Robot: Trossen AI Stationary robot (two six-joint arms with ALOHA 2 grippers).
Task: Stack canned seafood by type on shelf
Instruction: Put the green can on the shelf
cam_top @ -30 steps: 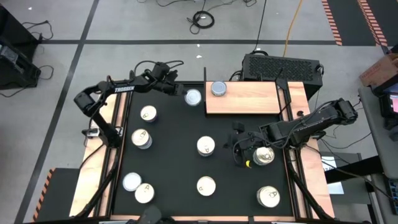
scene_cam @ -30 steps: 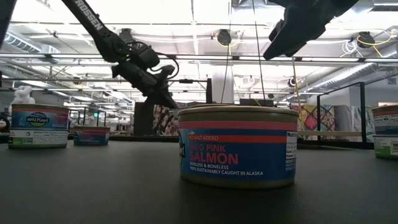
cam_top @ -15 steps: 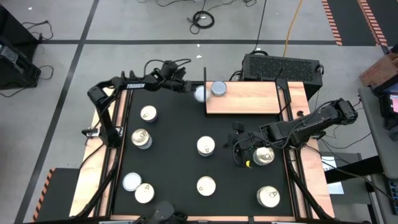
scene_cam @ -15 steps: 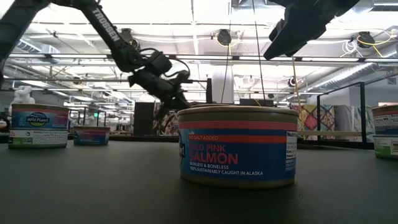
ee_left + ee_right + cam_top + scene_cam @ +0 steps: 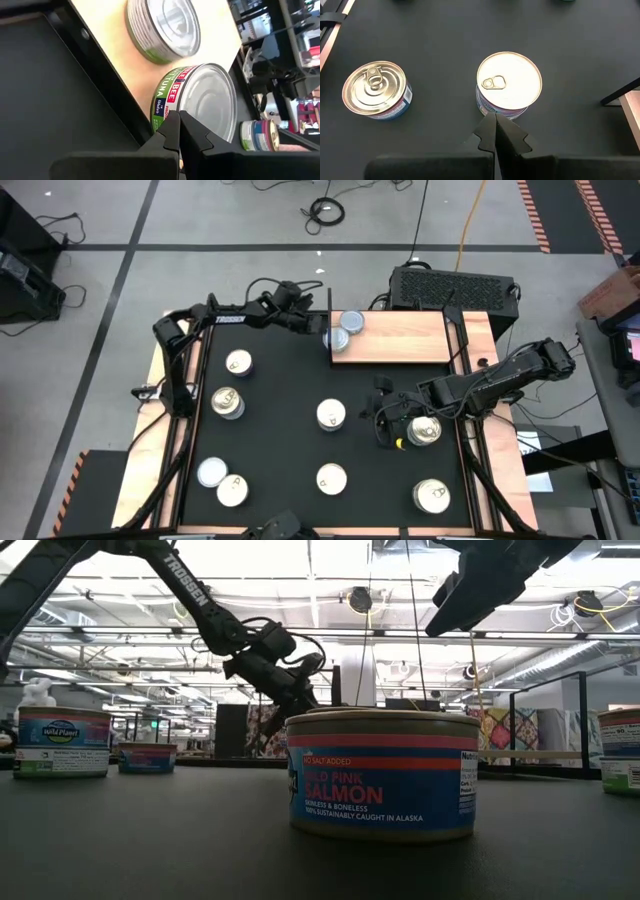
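Salmon lettering showed only in the low view, on the side of one pull-tab tin (image 5: pixel 383 776) standing nearest that camera on the black mat (image 5: pixel 280 430); from above, the tins showed only their tops. At the near left of the mat a silvery tin (image 5: pixel 211 472) sat just beside a cream-topped one (image 5: pixel 232 490), with further cream tops spread toward the middle. The right gripper (image 5: pixel 382 420) hung low over the mat's right side, fingers pressed together and holding nothing — its wrist view looked down on a white-topped tin (image 5: pixel 509 83) just ahead of the fingertips and a gold-topped one (image 5: pixel 376 90) apart from it. Farther off, the left arm reached right across the far edge, its gripper (image 5: pixel 316 332) closed and empty, its tips against the side of a green-labelled tuna tin (image 5: pixel 200 102) at the left edge of the wooden shelf (image 5: pixel 400 338). A second silvery tin (image 5: pixel 351 323) stood beside it on the shelf, only the wrist view showing the gap between them.
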